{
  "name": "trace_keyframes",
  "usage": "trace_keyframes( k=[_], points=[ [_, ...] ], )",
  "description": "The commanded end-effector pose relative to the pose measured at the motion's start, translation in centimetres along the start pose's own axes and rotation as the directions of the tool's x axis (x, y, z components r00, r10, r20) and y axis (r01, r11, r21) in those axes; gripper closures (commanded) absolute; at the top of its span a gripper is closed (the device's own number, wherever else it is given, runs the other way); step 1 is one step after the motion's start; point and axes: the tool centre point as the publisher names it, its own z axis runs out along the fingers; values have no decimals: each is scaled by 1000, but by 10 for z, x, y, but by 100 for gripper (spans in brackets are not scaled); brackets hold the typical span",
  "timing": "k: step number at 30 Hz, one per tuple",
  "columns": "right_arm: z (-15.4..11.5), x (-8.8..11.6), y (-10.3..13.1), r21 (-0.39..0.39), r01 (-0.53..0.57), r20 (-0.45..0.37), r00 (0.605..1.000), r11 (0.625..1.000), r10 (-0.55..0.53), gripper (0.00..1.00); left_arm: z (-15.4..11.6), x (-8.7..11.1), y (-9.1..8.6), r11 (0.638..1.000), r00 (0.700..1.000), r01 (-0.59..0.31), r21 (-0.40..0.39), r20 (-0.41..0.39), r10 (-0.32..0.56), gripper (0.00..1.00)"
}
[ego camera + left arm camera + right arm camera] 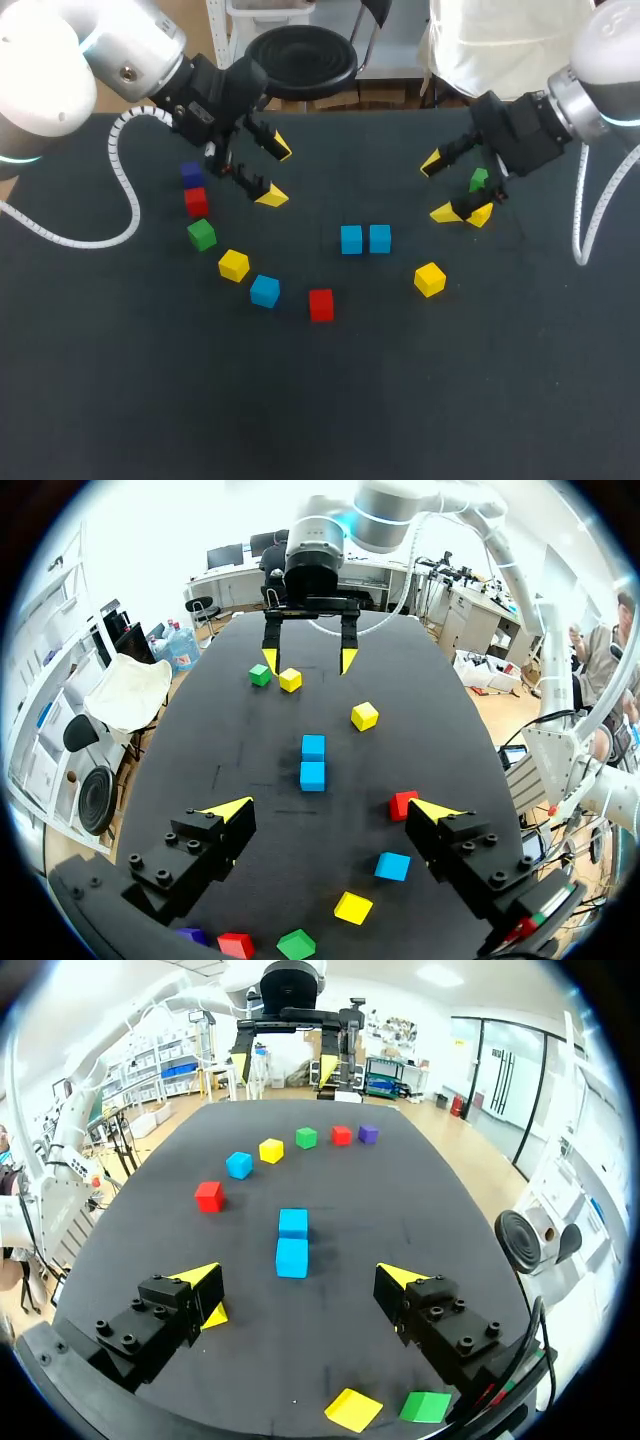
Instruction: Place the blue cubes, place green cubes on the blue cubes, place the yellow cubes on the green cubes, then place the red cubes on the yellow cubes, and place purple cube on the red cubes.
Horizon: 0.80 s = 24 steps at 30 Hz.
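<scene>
Two blue cubes (351, 239) (380, 238) sit side by side, a small gap between them, at mid-table, ahead of both grippers. A third blue cube (265, 290) lies in an arc with a red cube (321, 305), a yellow cube (233, 265), a green cube (201, 234), a second red cube (196, 201) and the purple cube (191, 175). My left gripper (276, 171) hangs open and empty just right of that arc. My right gripper (439, 187) is open and empty too, with a green cube (479, 180) and a yellow cube (481, 213) beside it. Another yellow cube (430, 279) lies nearer the front.
In the left wrist view my gripper (330, 810) looks over the blue pair (312, 775) toward the right gripper (306, 660). From the right wrist, that gripper (300, 1278) faces the same pair (291, 1257). The black table (320, 400) stretches on toward its front edge.
</scene>
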Motion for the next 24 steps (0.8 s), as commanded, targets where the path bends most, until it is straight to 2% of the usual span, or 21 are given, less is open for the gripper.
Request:
trace_keyframes(
  k=[1, 6, 8, 11, 14, 24],
  points=[
    [0, 0, 0, 0, 0, 0, 1000, 1000, 0, 0, -2, 6, -8, 1000, 1000, -14, 28, 13, 13, 0],
    [0, 0, 0, 0, 0, 0, 1000, 1000, 0, 0, 1, 12, -38, 992, 998, -64, 107, -9, 66, 0],
    [0, 0, 0, 0, 0, 0, 1000, 1000, 0, 0, 3, 12, -50, 989, 993, -101, 106, -49, 106, 0],
    [0, 0, 0, 0, 0, 0, 1000, 1000, 0, 0, 8, 14, -65, 982, 988, -136, 134, -58, 145, 0],
    [0, 0, 0, 0, 0, 0, 1000, 1000, 0, 0, 15, 21, -75, 976, 991, -101, 195, -67, 116, 0],
    [0, 0, 0, 0, 0, 0, 1000, 1000, 0, 0, 16, 25, -77, 974, 992, -85, 211, -78, 104, 0]
  ],
)
